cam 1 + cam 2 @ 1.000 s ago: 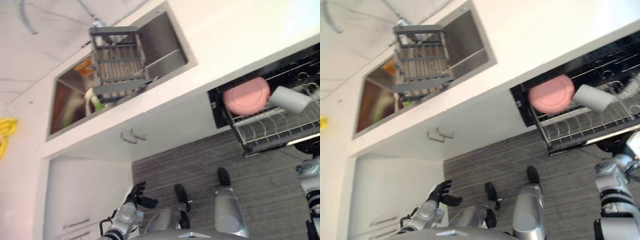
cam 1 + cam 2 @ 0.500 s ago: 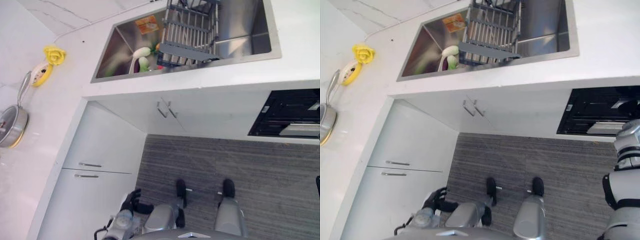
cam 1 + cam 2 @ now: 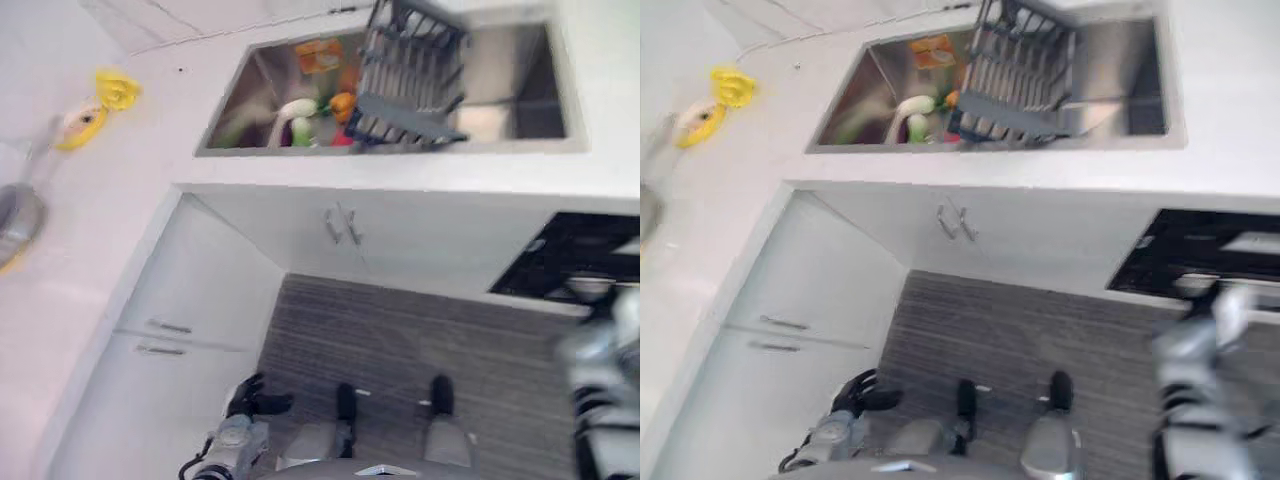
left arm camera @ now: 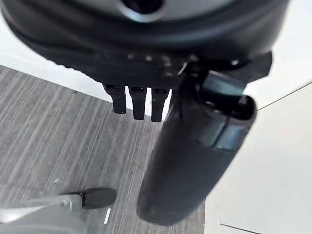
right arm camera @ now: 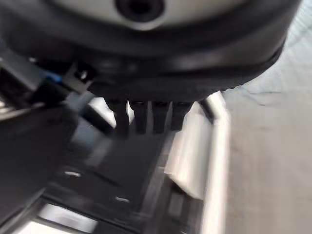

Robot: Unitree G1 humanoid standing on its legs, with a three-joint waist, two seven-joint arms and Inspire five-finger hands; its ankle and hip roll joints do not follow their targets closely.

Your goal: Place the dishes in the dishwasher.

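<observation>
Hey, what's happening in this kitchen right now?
The robot stands facing the counter, holding nothing. Its left hand hangs open low by the white cabinets, and its right hand is open near the dishwasher. Vegetables and a grey rack sit in the sink.

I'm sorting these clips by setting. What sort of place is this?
A home-style kitchen, most likely: a steel sink set into a white counter, a grey dish rack resting across it, and white cabinets below.
</observation>
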